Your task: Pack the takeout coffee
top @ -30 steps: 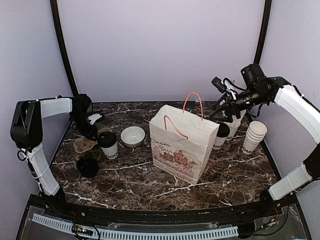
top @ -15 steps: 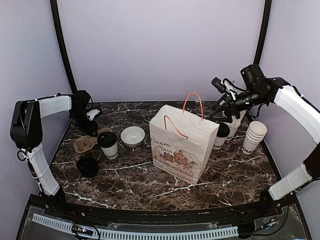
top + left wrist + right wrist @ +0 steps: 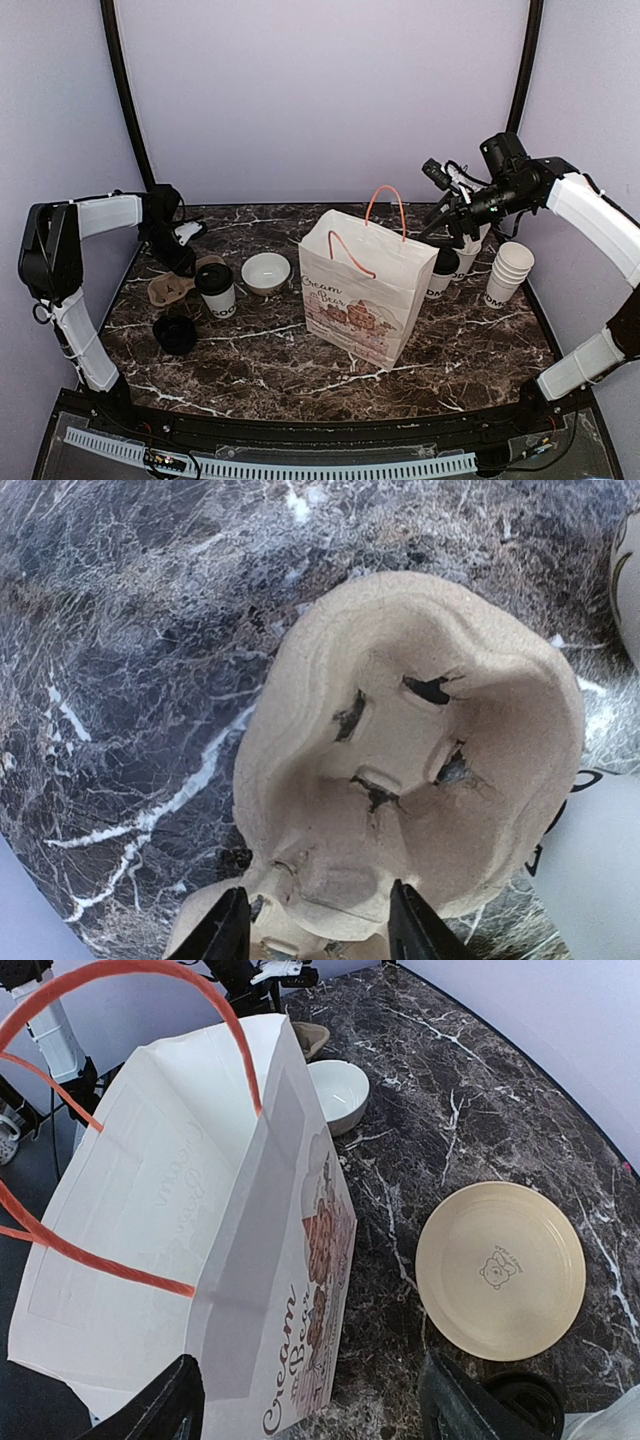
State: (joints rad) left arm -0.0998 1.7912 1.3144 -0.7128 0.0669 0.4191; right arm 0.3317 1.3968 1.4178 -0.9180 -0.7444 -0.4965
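One takeout coffee cup [image 3: 216,291], white with a black lid, stands at the left by the brown pulp cup carrier [image 3: 172,287]. Its side shows in the left wrist view [image 3: 598,865]. The second takeout coffee cup [image 3: 441,270] stands behind the white paper bag [image 3: 365,288]; its black lid shows in the right wrist view [image 3: 520,1401]. My left gripper [image 3: 183,262] is open just above the carrier [image 3: 410,750], its jaws on either side of the carrier's narrow middle. My right gripper [image 3: 447,215] is open and empty, high over the bag's right side [image 3: 310,1410].
A white bowl [image 3: 266,272] sits between the left cup and the bag. A loose black lid [image 3: 175,334] lies front left. A stack of lidless cups [image 3: 509,271] and a cup of sticks [image 3: 468,252] stand at the right. A cream plate [image 3: 500,1270] lies behind the bag [image 3: 180,1210].
My left gripper has shifted slightly back and up over the carrier. My right arm has barely moved. Nothing on the table has moved.
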